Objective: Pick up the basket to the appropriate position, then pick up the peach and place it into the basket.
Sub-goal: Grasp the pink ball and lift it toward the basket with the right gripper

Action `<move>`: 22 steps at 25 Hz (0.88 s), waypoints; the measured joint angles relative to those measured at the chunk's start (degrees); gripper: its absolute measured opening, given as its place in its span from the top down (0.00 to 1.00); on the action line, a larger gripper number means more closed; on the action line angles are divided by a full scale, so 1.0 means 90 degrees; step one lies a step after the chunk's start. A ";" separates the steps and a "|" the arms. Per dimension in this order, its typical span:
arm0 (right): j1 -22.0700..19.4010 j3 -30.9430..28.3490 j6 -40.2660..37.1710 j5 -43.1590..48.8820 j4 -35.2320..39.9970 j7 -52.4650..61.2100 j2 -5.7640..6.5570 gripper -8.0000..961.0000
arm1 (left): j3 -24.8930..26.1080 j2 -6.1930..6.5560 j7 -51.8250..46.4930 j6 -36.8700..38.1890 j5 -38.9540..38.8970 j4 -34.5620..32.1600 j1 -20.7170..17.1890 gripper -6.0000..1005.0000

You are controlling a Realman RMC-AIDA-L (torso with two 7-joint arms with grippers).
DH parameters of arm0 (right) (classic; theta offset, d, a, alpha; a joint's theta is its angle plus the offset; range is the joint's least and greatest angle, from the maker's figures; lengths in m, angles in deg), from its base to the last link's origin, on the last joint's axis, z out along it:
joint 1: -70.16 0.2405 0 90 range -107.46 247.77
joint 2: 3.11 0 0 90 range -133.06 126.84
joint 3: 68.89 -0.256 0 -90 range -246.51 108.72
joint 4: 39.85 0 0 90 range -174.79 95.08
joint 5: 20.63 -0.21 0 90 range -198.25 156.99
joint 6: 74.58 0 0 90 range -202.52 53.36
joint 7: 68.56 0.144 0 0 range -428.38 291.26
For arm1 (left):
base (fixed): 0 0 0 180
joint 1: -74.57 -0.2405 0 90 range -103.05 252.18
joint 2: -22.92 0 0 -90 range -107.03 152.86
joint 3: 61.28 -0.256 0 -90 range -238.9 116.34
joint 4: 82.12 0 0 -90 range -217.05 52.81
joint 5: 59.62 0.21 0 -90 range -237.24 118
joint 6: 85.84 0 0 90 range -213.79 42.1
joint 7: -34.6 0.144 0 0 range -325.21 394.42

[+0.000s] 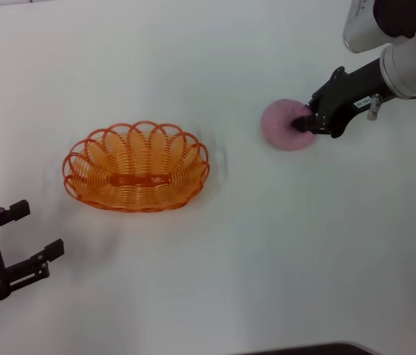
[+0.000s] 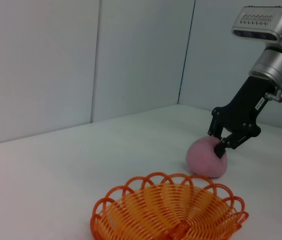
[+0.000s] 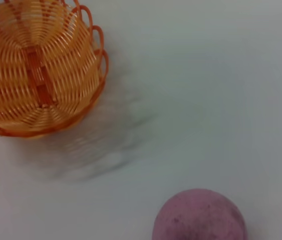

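Note:
The orange openwork basket (image 1: 135, 167) stands upright on the white table, left of centre, and it holds nothing. It also shows in the left wrist view (image 2: 168, 212) and the right wrist view (image 3: 35, 65). The dusty-pink peach (image 1: 281, 126) rests on the table well to the basket's right. My right gripper (image 1: 302, 123) reaches in from the far right and sits at the peach's top right side. In the left wrist view the right gripper (image 2: 222, 147) is down on top of the peach (image 2: 206, 160). The peach (image 3: 198, 217) fills the right wrist view's edge. My left gripper (image 1: 36, 229) stands open near the table's front left, apart from the basket.
A white table (image 1: 215, 281) carries only the basket and the peach. Pale walls (image 2: 55, 65) stand behind the table in the left wrist view. A dark edge shows at the table's front.

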 joint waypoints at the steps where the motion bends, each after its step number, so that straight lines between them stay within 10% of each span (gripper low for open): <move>1: 0.0000 0.0000 0.0000 -0.0001 -0.0002 0.0000 0.0000 0.79 | 0.0000 0.0000 0.0000 0.0000 0.0001 0.0000 0.0000 0.16; 22: 0.0000 -0.0004 -0.0017 0.0000 -0.0007 -0.0042 0.0000 0.86 | 0.0000 0.0000 0.0000 0.0008 0.0011 0.0000 0.0000 0.16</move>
